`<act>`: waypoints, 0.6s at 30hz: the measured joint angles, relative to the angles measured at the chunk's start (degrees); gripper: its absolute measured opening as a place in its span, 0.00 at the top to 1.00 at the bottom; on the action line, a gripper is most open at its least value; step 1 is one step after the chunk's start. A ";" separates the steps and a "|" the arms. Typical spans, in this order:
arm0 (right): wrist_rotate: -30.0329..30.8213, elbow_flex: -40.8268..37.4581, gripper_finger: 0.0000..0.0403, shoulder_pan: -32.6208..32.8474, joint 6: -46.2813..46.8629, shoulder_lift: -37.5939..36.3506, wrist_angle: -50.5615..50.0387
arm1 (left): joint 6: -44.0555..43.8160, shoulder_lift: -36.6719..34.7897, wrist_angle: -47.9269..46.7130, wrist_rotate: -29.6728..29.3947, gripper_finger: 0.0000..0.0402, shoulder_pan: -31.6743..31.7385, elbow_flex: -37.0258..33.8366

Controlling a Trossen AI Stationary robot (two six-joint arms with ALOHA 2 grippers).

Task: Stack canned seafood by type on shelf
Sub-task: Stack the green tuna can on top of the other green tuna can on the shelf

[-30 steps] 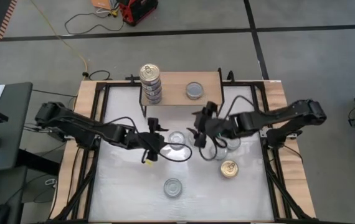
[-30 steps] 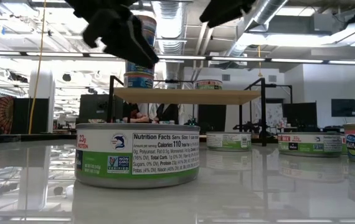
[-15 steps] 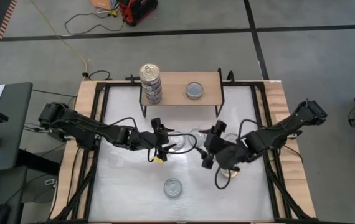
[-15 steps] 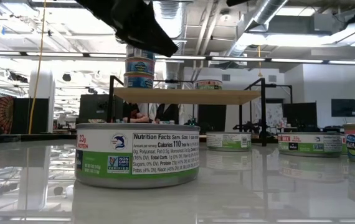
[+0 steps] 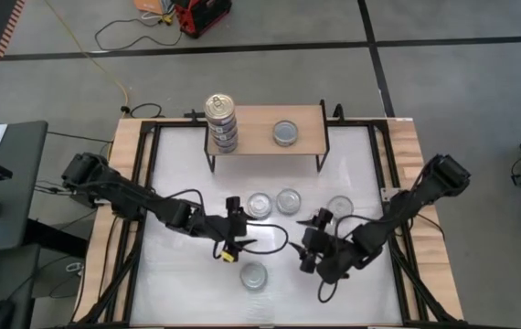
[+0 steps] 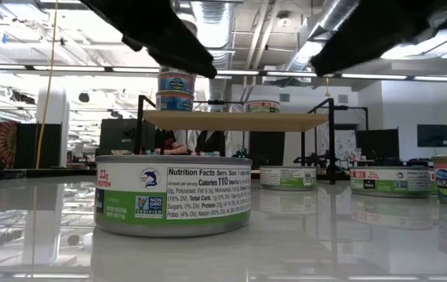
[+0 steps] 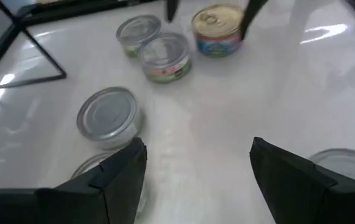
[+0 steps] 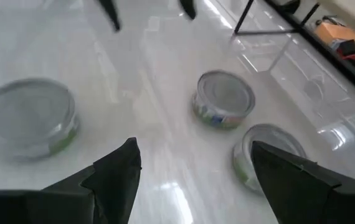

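The shelf stands at the table's far edge. It carries a gold-topped stack of cans on its left and one silver-topped can to the right. Four silver-topped cans stand on the table before it, and another stands nearer. A gold-topped, blue-labelled can shows in the left wrist view. My left gripper and right gripper hover open and face each other, above and on either side of the near can.
Black frame rails run along the white tabletop's left and right sides. In the low view the near can fills the foreground, and other cans stand farther back on the right. Bare tabletop lies at the near left.
My right gripper has swung from beside the shelf toward the table's near edge and come down, rolling as it went; its arm now covers the gold-topped can in the high view. My left gripper has shifted a little toward the near edge and rolled. The cans have not moved.
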 joint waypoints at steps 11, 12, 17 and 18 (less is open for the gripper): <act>-1.52 -6.35 0.18 -1.97 -6.69 -2.86 2.78 | 2.20 7.83 2.04 0.85 0.32 6.77 -0.02; -1.68 -6.78 0.18 -2.23 -7.75 -3.16 3.49 | 2.52 8.55 1.99 0.43 0.32 7.39 0.00; -3.78 -7.56 0.18 -3.69 -11.50 -3.21 7.00 | 2.59 9.29 2.16 -2.19 0.37 10.35 -0.01; -4.26 -7.57 0.18 -4.19 -12.28 -3.00 7.79 | 2.30 9.27 2.43 -2.15 0.38 11.11 0.02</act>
